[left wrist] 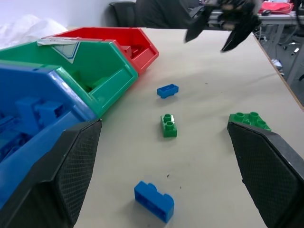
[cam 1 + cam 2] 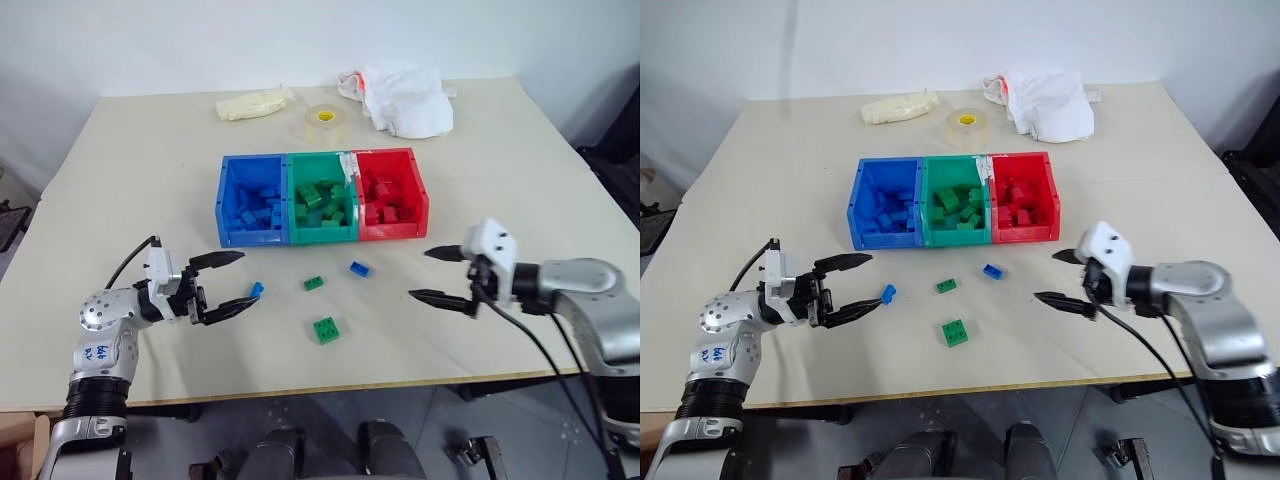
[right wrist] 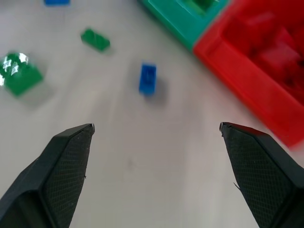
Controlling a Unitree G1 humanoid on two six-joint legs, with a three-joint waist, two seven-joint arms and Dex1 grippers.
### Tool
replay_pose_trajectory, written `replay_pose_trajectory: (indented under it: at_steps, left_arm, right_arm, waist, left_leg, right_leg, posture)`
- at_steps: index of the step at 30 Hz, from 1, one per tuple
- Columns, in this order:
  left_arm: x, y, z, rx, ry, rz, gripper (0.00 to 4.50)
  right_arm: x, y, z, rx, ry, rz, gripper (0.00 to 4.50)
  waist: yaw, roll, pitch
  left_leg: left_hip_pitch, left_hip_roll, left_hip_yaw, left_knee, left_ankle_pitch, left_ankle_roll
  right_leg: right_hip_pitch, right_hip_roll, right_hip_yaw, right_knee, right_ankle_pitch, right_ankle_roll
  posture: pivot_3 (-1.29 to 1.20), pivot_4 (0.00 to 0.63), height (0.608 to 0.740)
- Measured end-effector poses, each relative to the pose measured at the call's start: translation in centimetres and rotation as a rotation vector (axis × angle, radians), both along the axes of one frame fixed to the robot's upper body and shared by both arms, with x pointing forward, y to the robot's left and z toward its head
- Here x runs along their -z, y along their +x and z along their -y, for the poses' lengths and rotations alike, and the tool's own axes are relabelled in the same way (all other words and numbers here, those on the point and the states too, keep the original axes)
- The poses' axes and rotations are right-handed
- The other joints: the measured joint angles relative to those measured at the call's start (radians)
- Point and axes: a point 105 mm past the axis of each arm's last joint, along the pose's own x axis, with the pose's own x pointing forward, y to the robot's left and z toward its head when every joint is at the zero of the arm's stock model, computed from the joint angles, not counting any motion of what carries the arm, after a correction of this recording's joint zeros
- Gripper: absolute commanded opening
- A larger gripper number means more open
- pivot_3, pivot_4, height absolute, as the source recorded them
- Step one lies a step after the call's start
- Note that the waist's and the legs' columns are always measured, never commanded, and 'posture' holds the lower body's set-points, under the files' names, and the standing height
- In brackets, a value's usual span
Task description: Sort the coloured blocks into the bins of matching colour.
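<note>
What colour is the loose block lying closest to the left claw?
Blue: the small block by the left claw, clearest in the left wrist view.

A: Where do the two head views look from?
B: From above, forward and down over the table [image 2: 150, 180], side by side, sharing nearly the whole scene

A: And the wrist views?
B: Each sits low and close, looking along its own fingers; both share the loose blue block [image 1: 167, 90] and the red bin [image 3: 256, 90]
</note>
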Motion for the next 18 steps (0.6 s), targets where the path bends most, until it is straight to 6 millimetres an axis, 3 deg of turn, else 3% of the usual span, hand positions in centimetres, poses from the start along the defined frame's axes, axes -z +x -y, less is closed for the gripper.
replay_pose_trajectory:
  at_steps: [5, 9, 12, 18]
  left_arm:
    - [-0.1, -0.6, -0.2, 0.001, 0.001, 0.008, 4.5]
    - [0.2, -1.4, -0.9, -0.005, 0.013, -0.002, 4.5]
    - [0.1, -1.8, -1.6, -0.031, 0.018, -0.001, 4.5]
    - [0.1, -2.3, -1.5, -0.039, 0.017, -0.002, 4.5]
  right_arm:
    - [2.1, 2.8, -3.4, -0.003, 0.002, -0.025, 4.44]
    - [3.3, 4.6, -4.7, 0.016, -0.003, -0.029, 4.44]
    - [3.6, 5.5, -5.6, 0.024, -0.002, -0.019, 3.8]
    - [3.7, 5.3, -6.2, 0.006, 0.007, -0.009, 1.79]
  waist:
    - [-0.001, 0.0, 0.0]
    - [-0.001, 0.0, 0.0]
    - [-0.002, 0.0, 0.0]
    - [-0.002, 0.0, 0.0]
  left_leg:
    - [0.0, 0.0, 0.0, 0.0, 0.0, 0.0]
    - [0.0, -0.001, 0.0, 0.0, 0.0, 0.0]
    - [0.0, -0.001, 0.0, 0.0, 0.0, 0.0]
    - [0.0, -0.001, -0.001, 0.0, 0.0, 0.0]
  right_leg:
    - [-0.001, 0.0, 0.0, 0.001, 0.0, 0.0]
    - [-0.001, 0.0, 0.0, 0.002, 0.0, 0.0]
    - [-0.001, 0.0, 0.0, 0.005, 0.0, 0.0]
    - [-0.001, 0.0, 0.0, 0.006, 0.0, 0.0]
  posture:
    - [0.0, 0.15, 0.74]
    - [0.0, 0.15, 0.74]
    - [0.0, 0.15, 0.74]
    - [0.0, 0.15, 0.74]
